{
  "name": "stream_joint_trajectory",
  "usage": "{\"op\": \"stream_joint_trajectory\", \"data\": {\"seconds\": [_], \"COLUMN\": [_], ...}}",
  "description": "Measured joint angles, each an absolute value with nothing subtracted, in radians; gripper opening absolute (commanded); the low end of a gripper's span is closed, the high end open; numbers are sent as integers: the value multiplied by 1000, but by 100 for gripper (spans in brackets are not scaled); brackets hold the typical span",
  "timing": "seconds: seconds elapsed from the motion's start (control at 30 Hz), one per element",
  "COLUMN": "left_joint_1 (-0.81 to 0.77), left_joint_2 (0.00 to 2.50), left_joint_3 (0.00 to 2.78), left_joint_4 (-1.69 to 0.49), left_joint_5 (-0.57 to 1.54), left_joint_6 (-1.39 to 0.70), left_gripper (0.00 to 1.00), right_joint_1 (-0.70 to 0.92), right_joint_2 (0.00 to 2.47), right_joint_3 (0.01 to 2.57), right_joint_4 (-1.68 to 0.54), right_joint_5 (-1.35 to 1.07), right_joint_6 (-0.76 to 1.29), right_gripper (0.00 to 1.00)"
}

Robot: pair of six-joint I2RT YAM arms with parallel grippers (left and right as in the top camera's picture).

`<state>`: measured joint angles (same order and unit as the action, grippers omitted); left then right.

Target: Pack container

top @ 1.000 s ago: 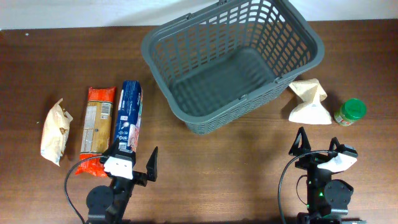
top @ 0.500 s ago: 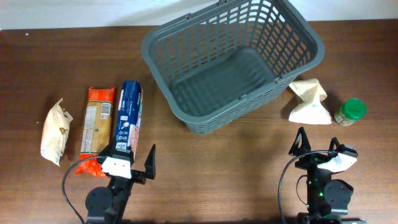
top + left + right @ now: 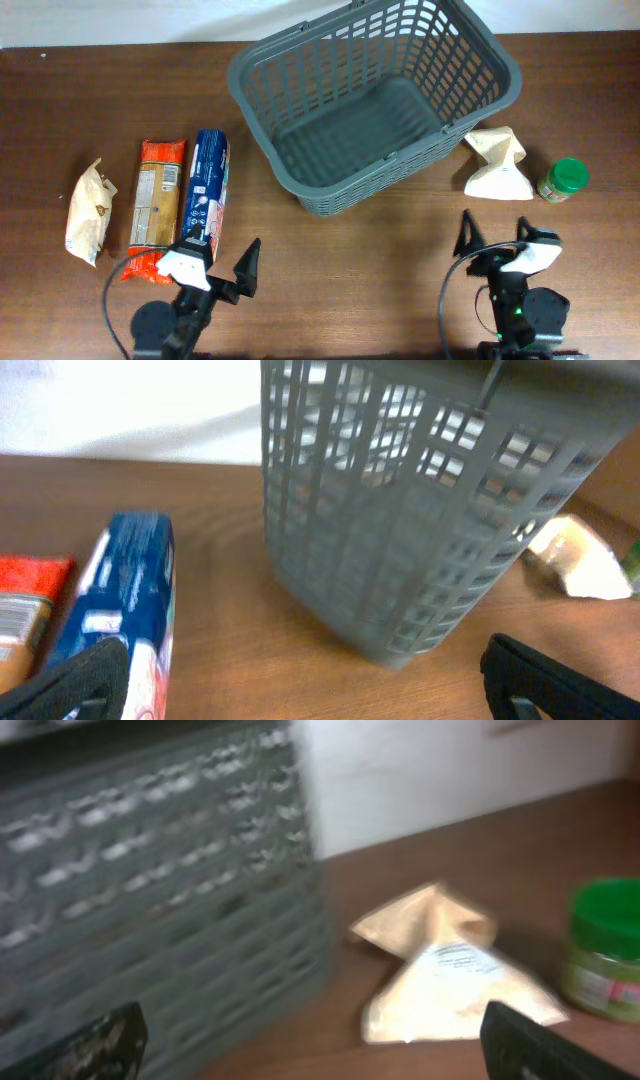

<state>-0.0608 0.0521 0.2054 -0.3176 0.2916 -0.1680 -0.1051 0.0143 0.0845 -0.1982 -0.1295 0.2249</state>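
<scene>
The container, a dark grey slotted basket, stands empty at the back middle of the table; it also shows in the left wrist view and the right wrist view. My left gripper is open and empty near the front edge, just below a blue packet. My right gripper is open and empty at the front right, below a beige pouch and a green-lidded jar.
An orange packet lies left of the blue one. A pale paper bag lies at the far left. A white wall runs along the table's back edge.
Both arms have turned slightly: the left gripper swung a little to the right, the right gripper shifted left. The right wrist view is motion-blurred. Nothing was grasped.
</scene>
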Motion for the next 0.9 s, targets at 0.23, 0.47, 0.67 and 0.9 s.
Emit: {"op": "stream_joint_trajectory", "data": {"seconds": [0.23,0.47,0.67,0.9], "left_joint_1": [-60,-62,-62,-97], "left_joint_2": [507,1036,1231,1235], "left_joint_3": [757,1470,1863,1880], "left_joint_4": [-656,-1052,-1162,-1211], "left_joint_5": [328,378,379,374], "left_joint_6": [-150,-33,-10,0], "left_gripper": [99,99,99,71], "right_joint_1": [-105,-105,-105,-105], "right_joint_2": [207,648,945,1220], "right_joint_3": [734,1237,1517,1730], "right_joint_4": [-826,-1048,-1151,-1162], "right_joint_5": [-224,-282,-428,-501], "right_joint_6": [-61,-90,-42,59], "right_gripper": [99,99,89,41]}}
